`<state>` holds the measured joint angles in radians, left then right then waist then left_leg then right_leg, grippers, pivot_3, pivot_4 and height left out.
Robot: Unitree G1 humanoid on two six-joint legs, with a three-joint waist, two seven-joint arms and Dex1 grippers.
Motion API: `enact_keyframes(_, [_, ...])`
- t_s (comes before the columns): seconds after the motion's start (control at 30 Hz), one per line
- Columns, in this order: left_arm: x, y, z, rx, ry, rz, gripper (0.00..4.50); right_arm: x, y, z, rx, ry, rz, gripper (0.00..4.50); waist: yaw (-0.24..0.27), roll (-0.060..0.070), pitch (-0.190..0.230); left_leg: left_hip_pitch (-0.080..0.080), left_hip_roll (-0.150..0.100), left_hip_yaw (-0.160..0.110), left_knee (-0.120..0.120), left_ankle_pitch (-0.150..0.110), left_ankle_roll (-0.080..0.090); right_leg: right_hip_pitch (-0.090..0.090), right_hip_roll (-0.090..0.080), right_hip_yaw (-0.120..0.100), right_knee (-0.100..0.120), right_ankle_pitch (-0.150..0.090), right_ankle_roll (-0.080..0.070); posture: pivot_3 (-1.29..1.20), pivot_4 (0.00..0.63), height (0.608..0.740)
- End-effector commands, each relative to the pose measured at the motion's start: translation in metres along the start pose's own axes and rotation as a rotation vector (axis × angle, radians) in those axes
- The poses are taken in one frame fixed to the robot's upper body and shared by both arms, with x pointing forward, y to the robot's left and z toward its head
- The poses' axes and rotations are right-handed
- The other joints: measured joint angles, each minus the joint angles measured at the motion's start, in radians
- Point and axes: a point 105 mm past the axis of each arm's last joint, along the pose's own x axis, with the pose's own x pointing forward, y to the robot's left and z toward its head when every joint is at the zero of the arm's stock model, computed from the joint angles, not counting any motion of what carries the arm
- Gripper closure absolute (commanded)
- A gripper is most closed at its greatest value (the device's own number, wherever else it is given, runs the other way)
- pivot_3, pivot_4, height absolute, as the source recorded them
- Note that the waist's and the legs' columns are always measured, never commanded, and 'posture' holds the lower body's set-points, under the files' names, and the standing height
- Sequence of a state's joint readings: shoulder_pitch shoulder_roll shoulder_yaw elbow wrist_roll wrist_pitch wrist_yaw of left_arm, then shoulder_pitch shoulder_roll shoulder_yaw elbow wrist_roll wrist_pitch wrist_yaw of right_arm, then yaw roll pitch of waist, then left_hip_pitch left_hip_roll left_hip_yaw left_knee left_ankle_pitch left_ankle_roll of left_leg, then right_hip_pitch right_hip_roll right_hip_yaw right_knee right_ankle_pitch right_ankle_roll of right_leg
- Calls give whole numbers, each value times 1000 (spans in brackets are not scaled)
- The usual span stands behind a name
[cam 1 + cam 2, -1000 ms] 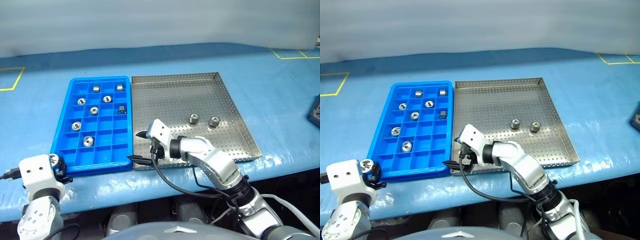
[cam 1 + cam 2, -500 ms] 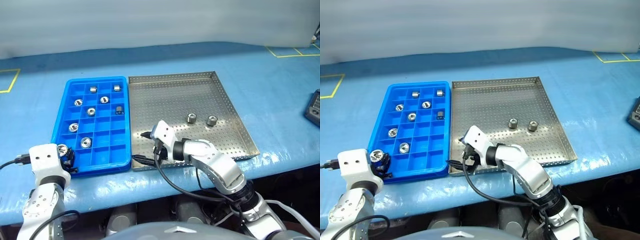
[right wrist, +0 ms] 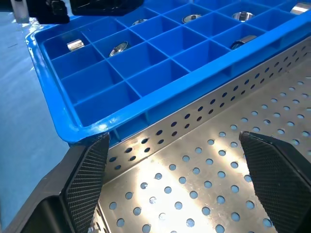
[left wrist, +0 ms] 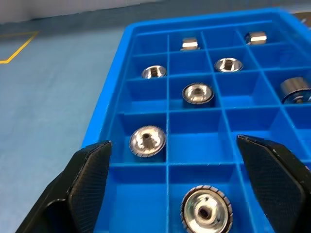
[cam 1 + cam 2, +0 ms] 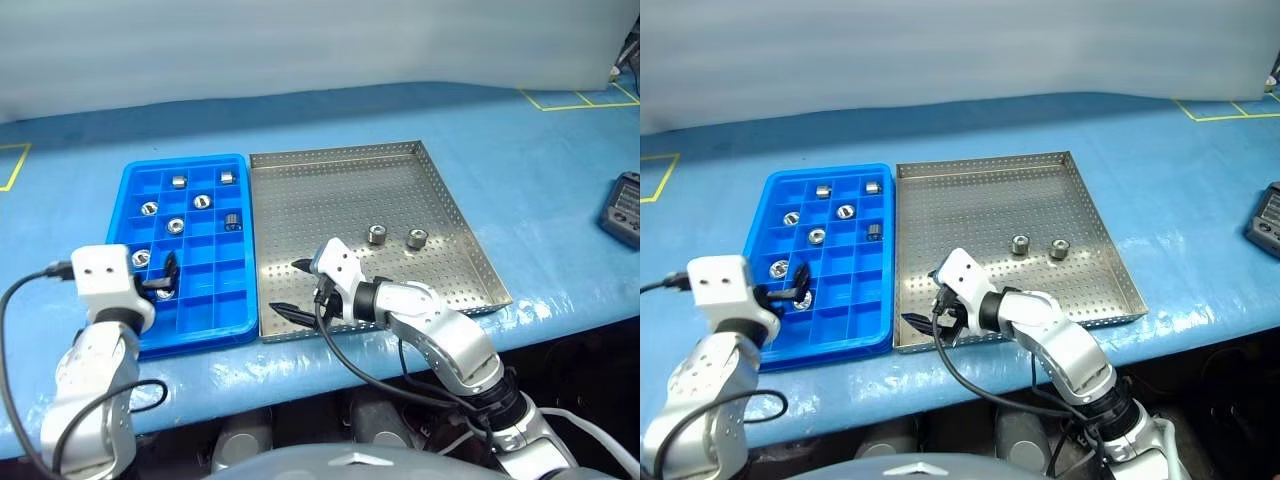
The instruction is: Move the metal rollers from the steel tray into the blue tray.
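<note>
Most metal rollers already sit in the blue tray; two remain in the steel tray

Two metal rollers [image 5: 377,236] [image 5: 417,239] lie side by side toward the steel tray's [image 5: 440,185] right edge; seven or so occupy cells of the blue tray [image 5: 128,190]. The left gripper [image 4: 182,182] hangs spread wide and empty above a roller [image 4: 206,210] in a near-edge cell; the right gripper [image 5: 288,291], also wide and empty, hovers at the steel tray's near-left corner
</note>
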<state>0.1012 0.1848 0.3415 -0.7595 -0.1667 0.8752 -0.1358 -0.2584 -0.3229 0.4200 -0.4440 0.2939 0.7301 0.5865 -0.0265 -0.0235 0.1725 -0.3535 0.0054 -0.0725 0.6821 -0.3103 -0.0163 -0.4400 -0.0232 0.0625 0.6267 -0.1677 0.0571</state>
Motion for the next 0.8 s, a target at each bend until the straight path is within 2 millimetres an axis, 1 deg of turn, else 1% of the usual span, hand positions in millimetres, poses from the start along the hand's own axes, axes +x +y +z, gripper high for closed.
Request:
enact_keyframes(0.03, [18,-39,18,0,-74,-241,35,-10,-6,11,-25,-42,-56,0,-2,0,0,0,0,0,0,0,0,0,0,0,0,0,0,-36,150,740])
enact_keyframes(0.1, [29,-55,23,11,-87,-323,35,-14,-11,11,-26,-42,-91,0,-11,0,0,0,0,0,0,0,0,0,0,0,0,0,0,-87,150,740])
enact_keyframes(0.2, [48,-87,32,48,-106,-455,35,-23,-18,9,-18,-42,-166,0,-26,0,0,0,0,1,0,0,0,0,0,1,-1,1,1,-150,150,740])
enact_keyframes(0.27, [57,-107,36,61,-112,-540,35,-31,-22,7,-11,-37,-210,0,-41,0,0,-1,-1,1,0,0,0,0,0,1,-1,4,3,-177,150,740])
enact_keyframes(0.33, [63,-122,37,59,-113,-594,35,-37,-24,5,-4,-33,-245,0,-60,0,0,-1,-1,1,0,0,0,0,0,2,-2,6,2,-199,150,740])
enact_keyframes(0.43, [76,-144,33,54,-92,-654,35,-45,-28,1,10,-24,-307,0,-92,0,0,-1,-1,3,0,-1,1,-1,0,4,-2,6,2,-243,150,740])
enact_keyframes(0.57, [88,-169,30,21,-65,-732,35,-52,-32,-1,19,-25,-367,0,-127,0,0,-1,-1,3,1,-1,1,-1,0,5,-1,5,5,-283,150,740])
enact_keyframes(0.6, [90,-173,29,19,-60,-743,35,-53,-32,-1,20,-27,-373,0,-137,0,0,-2,-1,4,1,-1,1,-1,0,5,-2,5,7,-287,150,740])
enact_keyframes(0.8, [103,-196,19,61,-13,-795,35,-57,-33,-1,28,-32,-408,0,-191,0,0,-3,-1,4,1,-1,1,-1,1,7,-1,5,9,-332,150,740])
